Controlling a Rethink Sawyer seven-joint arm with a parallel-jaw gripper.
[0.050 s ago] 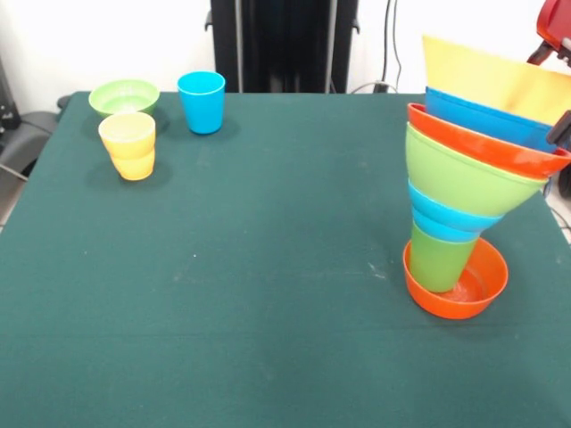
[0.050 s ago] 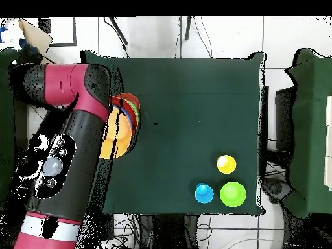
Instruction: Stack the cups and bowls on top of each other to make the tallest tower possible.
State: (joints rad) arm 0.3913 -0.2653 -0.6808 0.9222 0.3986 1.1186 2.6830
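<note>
The green table [image 1: 223, 294] fills most of the front view, and the red and black arm [image 2: 68, 142] lies along its 9 o'clock edge in the overhead view, covering part of the tower there. The tower [image 1: 464, 178] stands at about 4 o'clock on the table in the front view and leans toward the right: a red-orange bowl [image 1: 477, 290] sits lowest on the cloth, a green cup [image 1: 439, 259] stands in it, and above come a blue bowl [image 1: 446, 217], a green bowl [image 1: 459, 174], an orange bowl [image 1: 482, 143], another blue bowl [image 1: 486, 116] and a wide yellow bowl [image 1: 495, 76] on top. The gripper [image 1: 555, 40] shows only as red and dark parts at the right edge beside the upper bowls; whether it is wide, narrow or holding anything cannot be told. At 10 o'clock, well apart from the tower, stand a small green bowl [image 1: 124, 96], a blue cup [image 1: 202, 102] just beside it, and a yellow cup [image 1: 128, 145] nearer the camera, resting in another yellow-orange cup.
</note>
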